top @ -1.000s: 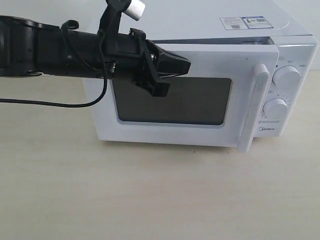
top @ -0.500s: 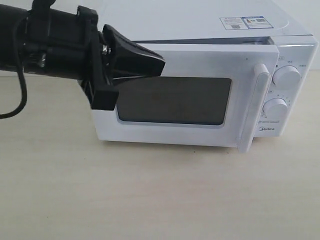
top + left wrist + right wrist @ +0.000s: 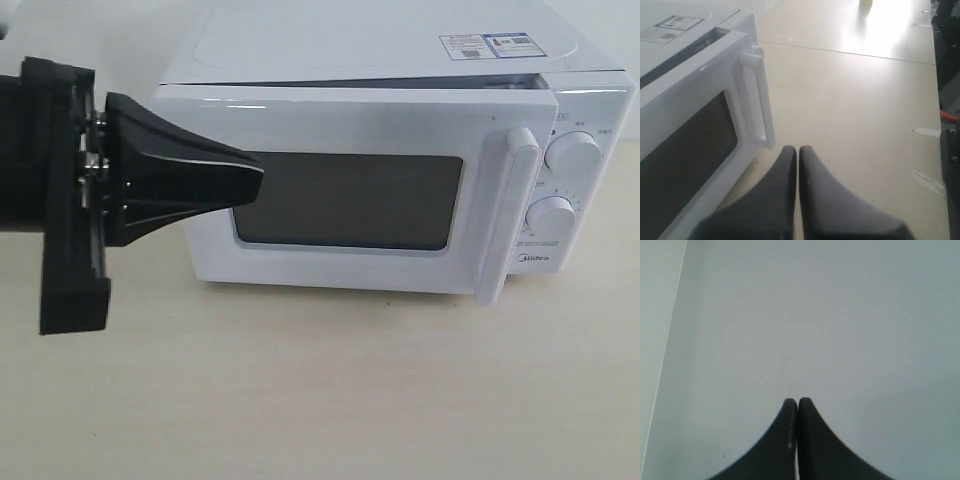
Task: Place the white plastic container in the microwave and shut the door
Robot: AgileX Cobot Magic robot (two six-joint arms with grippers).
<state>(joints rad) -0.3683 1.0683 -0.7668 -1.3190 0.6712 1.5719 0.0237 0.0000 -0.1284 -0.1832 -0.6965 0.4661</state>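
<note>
Withdrawn leftward off the door since the earlier frame, the left fingers are seen clenched on nothing, like the right fingers, the upright handle being rightward of the left pair, left arm judged nearer, door seemingly ajar, while the container is hidden, presumably inside the microwave.

Seen from exterior, left arm reaches in level from left; left gripper jaws pressed together, empty. right gripper likewise closed, empty.
</note>
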